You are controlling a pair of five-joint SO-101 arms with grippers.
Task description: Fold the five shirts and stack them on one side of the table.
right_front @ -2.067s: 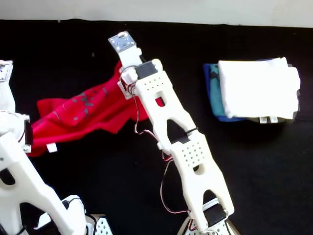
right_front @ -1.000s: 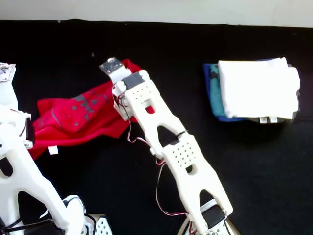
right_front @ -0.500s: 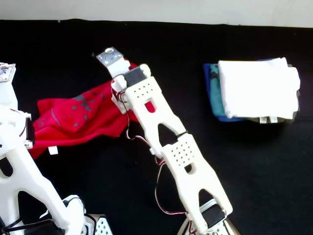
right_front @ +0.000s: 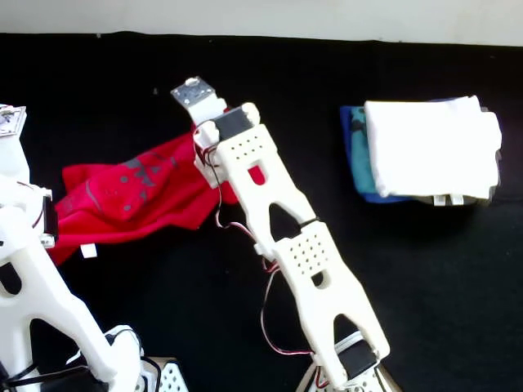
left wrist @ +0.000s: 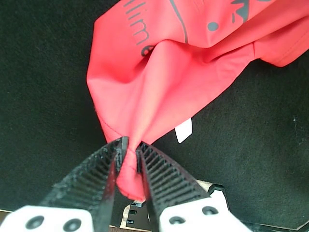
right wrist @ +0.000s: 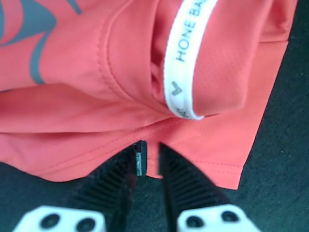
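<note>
Red shirt (right_front: 135,192) long axis L-R.

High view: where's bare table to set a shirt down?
Bare table in front of the folded stack, right of the right arm; also the gap between that arm and the stack, and the far strip behind the red shirt. Crowded at left: the shirt and the left arm.

Robot lab bench, black-covered table (right_front: 441,278), white arms (right_front: 315,269), pale wall (right_front: 327,16)
</note>
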